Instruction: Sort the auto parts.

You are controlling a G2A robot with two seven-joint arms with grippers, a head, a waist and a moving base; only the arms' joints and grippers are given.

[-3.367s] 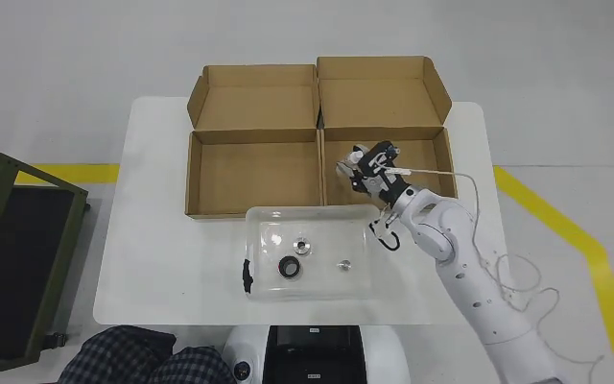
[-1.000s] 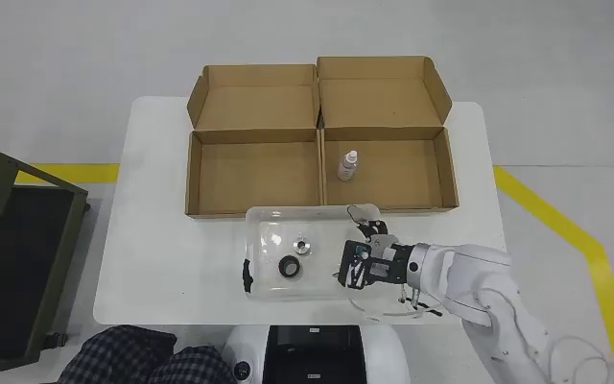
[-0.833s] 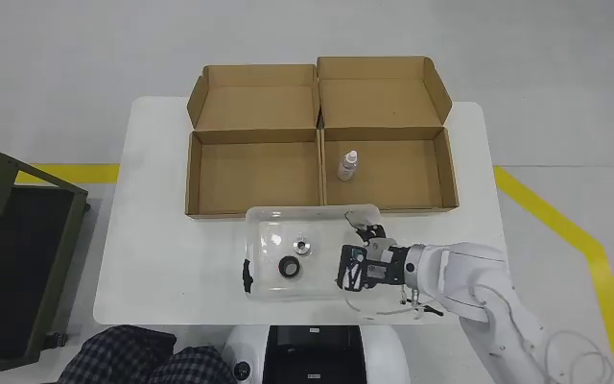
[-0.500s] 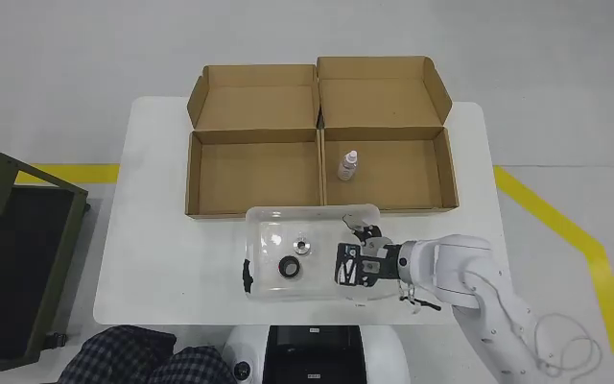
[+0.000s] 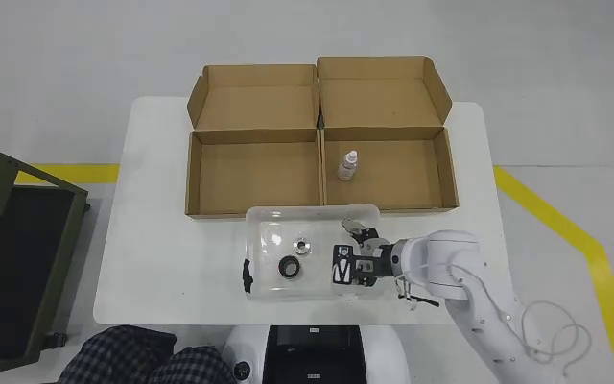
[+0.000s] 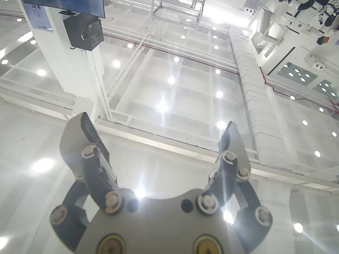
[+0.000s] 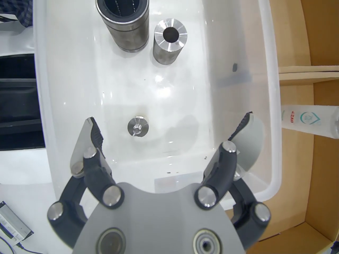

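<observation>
1. Small silver stud [image 7: 137, 128] stands on the floor of the clear tub [image 7: 42, 93], just under the right pincer [image 7: 169, 121], which is spread wide.
2. Farther along the tub: fat black-lined cylinder [image 7: 124, 22] and silver sleeve [image 7: 169, 42], upright, side by side.
3. The left pincer [image 6: 156, 122] gapes open too, facing the ceiling [image 6: 169, 80].

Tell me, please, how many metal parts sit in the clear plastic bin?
3: a large dark cylindrical bearing beside a slotted silver sleeve, and a small silver round piece near the right gripper.

Plastic, metal, cardboard
The tub [image 7: 66, 93] was glossy plastic; the big cylinder [image 7: 127, 25] dull dark metal, the small sleeve [image 7: 169, 43] bright metal; the boxes [image 5: 251, 178] matt cardboard.
</observation>
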